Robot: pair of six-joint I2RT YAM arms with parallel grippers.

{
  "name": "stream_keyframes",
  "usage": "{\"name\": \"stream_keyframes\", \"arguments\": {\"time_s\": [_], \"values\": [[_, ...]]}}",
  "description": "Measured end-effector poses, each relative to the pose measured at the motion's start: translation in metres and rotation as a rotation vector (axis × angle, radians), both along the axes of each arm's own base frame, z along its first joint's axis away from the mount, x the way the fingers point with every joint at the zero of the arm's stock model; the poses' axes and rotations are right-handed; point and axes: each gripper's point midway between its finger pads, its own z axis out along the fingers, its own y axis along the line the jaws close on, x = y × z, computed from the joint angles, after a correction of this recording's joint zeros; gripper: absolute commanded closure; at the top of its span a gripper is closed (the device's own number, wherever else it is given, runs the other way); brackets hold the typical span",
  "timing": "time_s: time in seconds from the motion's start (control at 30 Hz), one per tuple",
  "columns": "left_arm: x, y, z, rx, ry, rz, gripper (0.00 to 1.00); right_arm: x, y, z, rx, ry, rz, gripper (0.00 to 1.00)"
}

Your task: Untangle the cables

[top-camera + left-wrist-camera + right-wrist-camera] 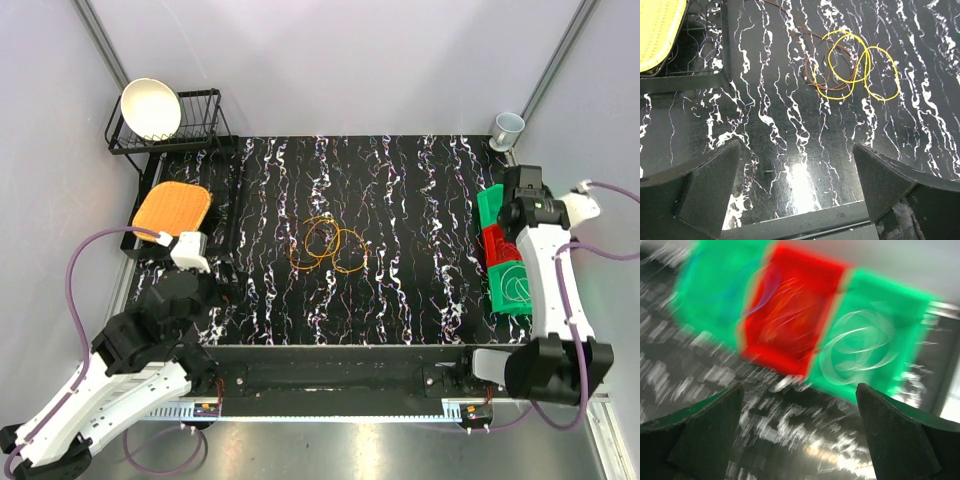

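Gaping empty like the right tool (800, 405), the left tool (797, 165) looks down on a dark brown strand (812, 75) among yellow cables (855, 65) that overhead reads as plain orange.

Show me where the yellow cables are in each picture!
Top external: the yellow cables lie in the middle of the table.
Left wrist: the yellow cables sit upper right of centre.
Right wrist: not in it; only blurred green and red bins show.
Shared landmark: the black, white-streaked table, seen in every view.
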Motion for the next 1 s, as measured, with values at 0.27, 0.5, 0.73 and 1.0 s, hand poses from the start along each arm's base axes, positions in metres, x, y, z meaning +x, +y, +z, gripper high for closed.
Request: {"name": "stream_keyframes", "arguments": {"time_s": [0.27, 0.5, 0.73, 1.0], "values": [[0.005, -0.001, -0.008, 0.039, 0.03, 0.018, 0.01, 0.072, 0.158, 0.062, 0.116, -0.32, 0.869, 0.0], [0.006, 0.002, -0.007, 0.039, 0.027, 0.042, 0.01, 0.111, 0.298, 0.056, 0.185, -0.325, 1.385, 0.0], [0.007, 0.003, -0.007, 0.041, 0.026, 0.049, 0.01, 0.106, 0.408, -0.028, 0.258, -0.084, 1.701, 0.05], [0.008, 0.003, -0.009, 0.048, 0.033, 0.05, 0.01, 0.103, 0.473, -0.046, 0.306, -0.047, 1.869, 0.19]]}}
